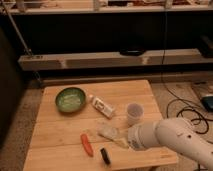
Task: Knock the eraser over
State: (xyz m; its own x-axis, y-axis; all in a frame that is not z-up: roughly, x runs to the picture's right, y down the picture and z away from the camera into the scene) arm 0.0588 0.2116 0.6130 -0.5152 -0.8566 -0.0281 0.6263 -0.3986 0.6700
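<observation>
Eraser (104, 155): small dark block close to the front edge of the bench (55, 150), at 6 o'clock from the bench's middle.
End effector (128, 141): at the leading end of the white arm (172, 140), at 2 o'clock from the eraser, near it but apart; spread or pressed together, cannot tell.
Risk, carrot-shaped stick (86, 144): orange, just beside the eraser at 10 o'clock; probably shoved along by any push toward 9 o'clock, muddling the result.
Risk, eraser: little bench left in front of it; possibly sent off the edge by a hard push toward 6 o'clock, or slid flat instead of tipped by a low contact.
Risk, wrapper (110, 132): crumpled and whitish, at 12 o'clock from the eraser and close against the arm's end; likely dragged into the path.
Risk, cup (134, 112): pale, at 12 o'clock from the arm's end; open to a clip from the bulky arm on a swing.
Hard to make out, eraser: upright or already on its side, cannot tell; paler face not distinguishable.
Hidden, end effector: tip blends into the arm's pale casing, exact outline unclear.
Hidden, bench: part of the right edge covered by the arm.
Cut off, arm: lower right part outside the frame.
</observation>
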